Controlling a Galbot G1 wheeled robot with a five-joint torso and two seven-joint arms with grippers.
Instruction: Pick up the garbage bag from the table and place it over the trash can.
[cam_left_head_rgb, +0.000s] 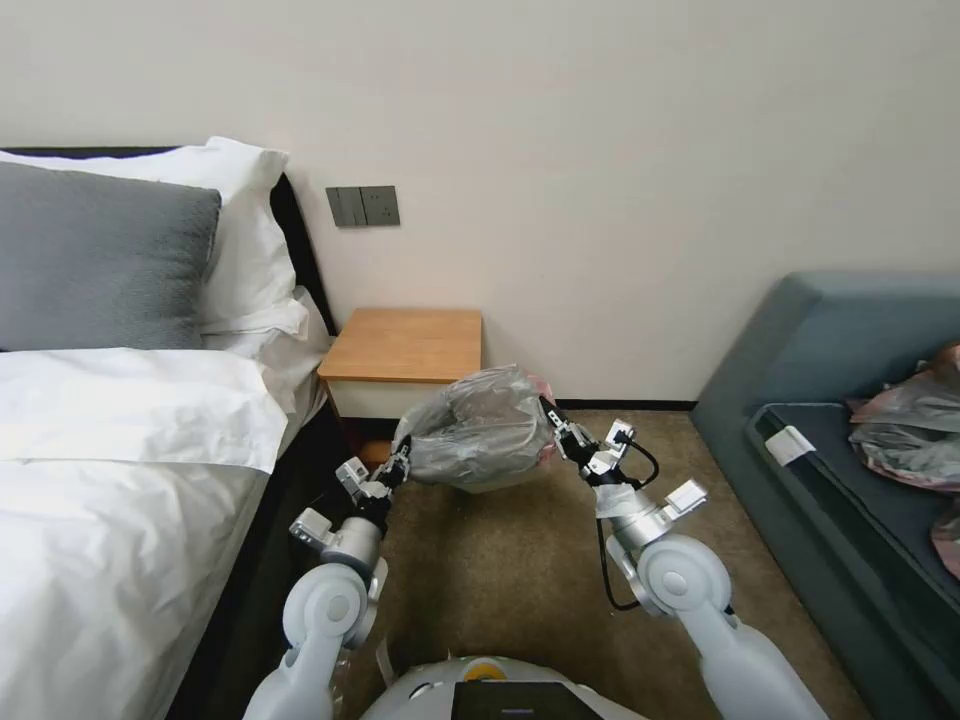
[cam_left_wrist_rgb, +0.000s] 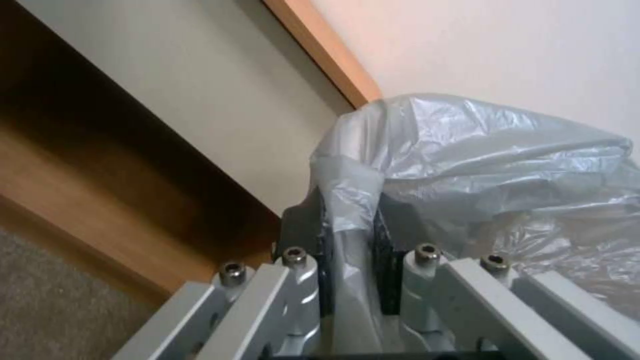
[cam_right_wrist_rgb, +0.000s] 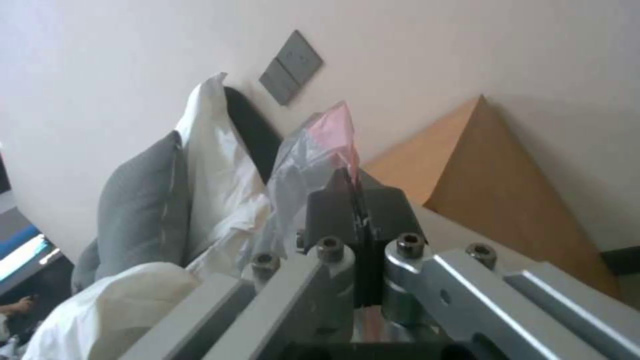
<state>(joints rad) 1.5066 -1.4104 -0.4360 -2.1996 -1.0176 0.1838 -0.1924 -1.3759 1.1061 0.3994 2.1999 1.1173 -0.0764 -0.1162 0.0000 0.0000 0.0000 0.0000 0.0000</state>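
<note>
- Head view, largest item first: a bed (cam_left_head_rgb: 120, 480) with white linen, a grey pillow (cam_left_head_rgb: 95, 255) and white pillows occupies the robot's left side; a blue-grey sofa (cam_left_head_rgb: 830, 340) stands on the right, carrying a heap of grey-pink plastic bags (cam_left_head_rgb: 915, 425).
- Between them, against the wall, stands the table (cam_left_head_rgb: 405, 345), a light-brown wooden nightstand with a white drawer front. Its top is bare wood. A grey switch plate (cam_left_head_rgb: 362, 206) is fixed to the wall above it.
- Brown carpet (cam_left_head_rgb: 520, 560) covers the floor in front of the table.
- The garbage bag (cam_left_head_rgb: 480, 425) is off the table, held in the air in front of the nightstand's right front corner and above the carpet, stretched between the two grippers. It is translucent grey, wrinkled, with a pink tint at its right edge.
- The trash can cannot be identified; a pale edge under the bag is too obscured to name.
- Left gripper (cam_left_head_rgb: 400, 462) is at the bag's left edge. In the left wrist view its fingers (cam_left_wrist_rgb: 387, 235) are closed onto a bunched fold of plastic, which passes between the dark pads.
- Right gripper (cam_left_head_rgb: 553, 418) is at the bag's right edge. In the right wrist view its fingers (cam_right_wrist_rgb: 387, 210) are pressed nearly together, with a thin pinkish film pinched between them.
</note>
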